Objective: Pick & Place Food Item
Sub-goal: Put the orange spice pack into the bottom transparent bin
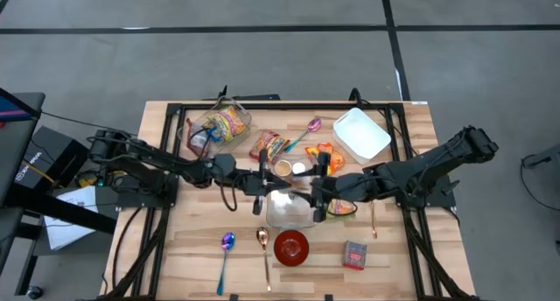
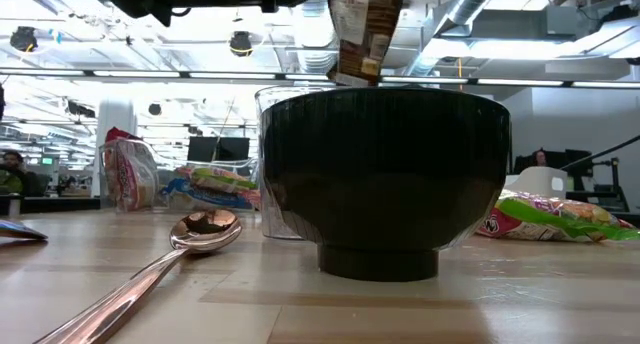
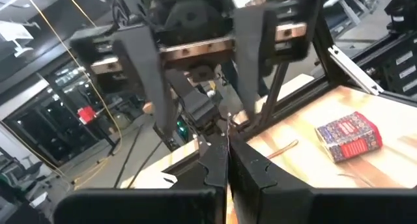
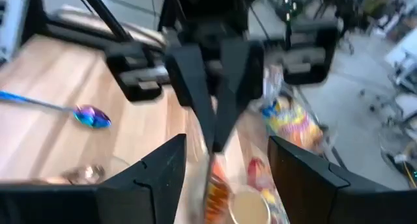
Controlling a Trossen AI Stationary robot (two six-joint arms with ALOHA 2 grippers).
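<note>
Both dark arms reaching inward over table centre, left gripper (image 1: 263,180) pinched shut on hanging brown snack packet (image 2: 366,29), right gripper (image 1: 318,185) open, facing it, packet above black ribbed bowl (image 2: 385,179)

Grey floor (image 1: 262,65) crossed by dark lines fills the frame's top. Behind the wooden counter (image 2: 560,294), ceiling ducts (image 2: 480,9) upper right, monitors (image 2: 215,147) at left.

Both arms meet mid-table over a clear container (image 1: 289,209), left gripper (image 1: 262,180) facing right gripper (image 1: 320,185); a red bowl (image 1: 291,247) sits nearer, a white tray (image 1: 360,134) far right
</note>
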